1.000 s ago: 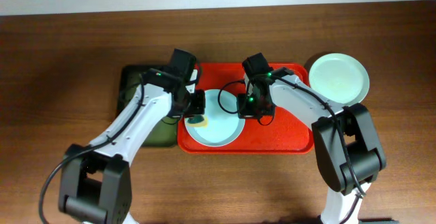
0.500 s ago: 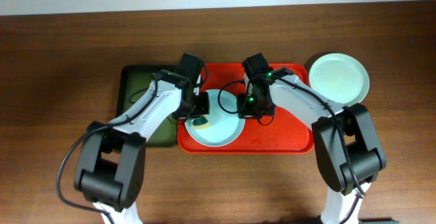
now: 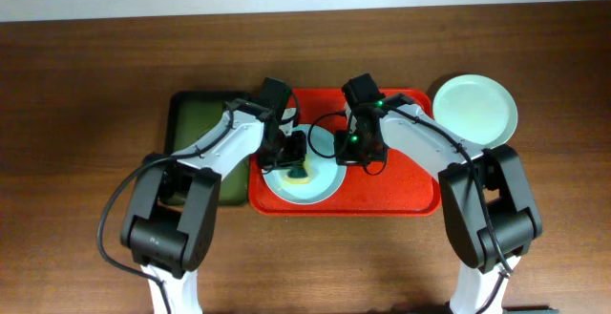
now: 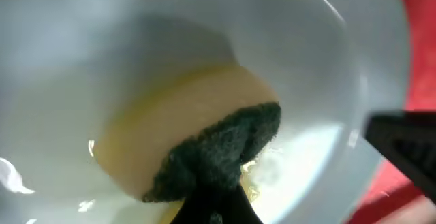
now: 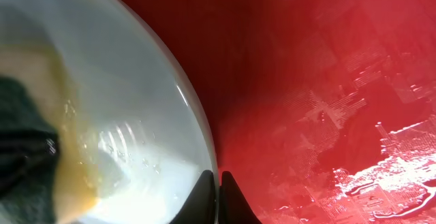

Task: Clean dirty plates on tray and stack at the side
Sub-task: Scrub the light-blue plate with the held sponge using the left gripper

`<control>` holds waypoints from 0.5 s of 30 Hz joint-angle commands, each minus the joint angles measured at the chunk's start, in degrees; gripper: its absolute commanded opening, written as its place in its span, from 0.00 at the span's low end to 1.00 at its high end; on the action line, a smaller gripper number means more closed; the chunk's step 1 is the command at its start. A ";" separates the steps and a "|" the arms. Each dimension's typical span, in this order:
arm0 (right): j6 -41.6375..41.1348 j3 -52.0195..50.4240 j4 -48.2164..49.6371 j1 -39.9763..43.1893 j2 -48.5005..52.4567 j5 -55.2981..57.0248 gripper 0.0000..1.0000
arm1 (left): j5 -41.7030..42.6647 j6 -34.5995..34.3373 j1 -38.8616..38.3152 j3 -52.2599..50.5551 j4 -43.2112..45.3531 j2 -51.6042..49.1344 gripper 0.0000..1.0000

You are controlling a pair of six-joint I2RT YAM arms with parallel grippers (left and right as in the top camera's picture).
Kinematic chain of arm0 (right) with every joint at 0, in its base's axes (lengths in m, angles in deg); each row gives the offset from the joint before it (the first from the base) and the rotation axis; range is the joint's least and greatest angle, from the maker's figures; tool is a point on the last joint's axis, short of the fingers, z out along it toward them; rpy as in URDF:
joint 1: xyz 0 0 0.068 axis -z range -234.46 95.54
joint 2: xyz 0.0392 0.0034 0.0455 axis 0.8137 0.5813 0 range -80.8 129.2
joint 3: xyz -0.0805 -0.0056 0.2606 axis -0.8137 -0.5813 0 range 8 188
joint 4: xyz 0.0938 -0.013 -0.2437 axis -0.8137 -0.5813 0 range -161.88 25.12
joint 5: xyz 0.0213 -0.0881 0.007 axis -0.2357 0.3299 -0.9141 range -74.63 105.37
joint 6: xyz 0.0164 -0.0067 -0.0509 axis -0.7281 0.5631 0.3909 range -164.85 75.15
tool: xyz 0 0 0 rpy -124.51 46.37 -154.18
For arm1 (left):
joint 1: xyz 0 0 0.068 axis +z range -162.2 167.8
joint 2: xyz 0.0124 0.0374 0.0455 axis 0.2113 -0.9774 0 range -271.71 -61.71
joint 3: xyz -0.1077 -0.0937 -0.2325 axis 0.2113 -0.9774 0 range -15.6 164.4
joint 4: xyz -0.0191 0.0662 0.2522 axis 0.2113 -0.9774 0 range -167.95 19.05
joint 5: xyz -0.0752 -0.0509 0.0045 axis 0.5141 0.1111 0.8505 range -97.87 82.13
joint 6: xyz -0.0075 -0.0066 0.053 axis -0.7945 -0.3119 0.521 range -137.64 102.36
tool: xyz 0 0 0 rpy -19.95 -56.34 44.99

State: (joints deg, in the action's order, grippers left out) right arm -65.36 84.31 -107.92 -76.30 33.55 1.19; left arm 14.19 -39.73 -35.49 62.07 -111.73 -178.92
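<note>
1. A large flat red plastic tray (image 3: 401, 176) with a raised rim lies on the brown wooden table (image 3: 95, 85).
2. A round, shallow pale blue-green plate (image 3: 325, 184) rests inside the red tray, on its left half.
3. The left gripper (image 4: 213, 207) is clenched on a yellow sponge (image 4: 204, 142) with a dark green scouring face. It presses the sponge onto the plate's inner surface, where a yellowish smear shows.
4. The right gripper (image 5: 219, 191) has its jaws pinched tight on this plate's right rim, over the middle of the red tray.
5. A second round pale green plate (image 3: 474, 111) sits on the table just beside the red tray's far right corner.
6. A narrower dark green tray (image 3: 191, 128) lies along the red tray's left side.
</note>
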 commanded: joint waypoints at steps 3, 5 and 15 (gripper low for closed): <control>0.55 0.50 0.22 -0.26 -1.75 0.07 0.04 | 0.72 1.27 0.90 3.37 -3.85 2.08 0.00; 0.55 0.50 0.24 -0.26 -1.75 0.07 0.04 | -5.38 1.09 0.87 4.26 -5.51 6.43 0.00; 0.55 0.50 0.22 -0.26 -1.75 0.09 0.04 | -13.22 0.87 -1.64 1.49 -7.67 11.52 0.00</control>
State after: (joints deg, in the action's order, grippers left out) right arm -65.38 84.31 -107.84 -76.30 33.48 1.13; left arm 2.78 -39.55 -35.47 65.48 -119.86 -166.20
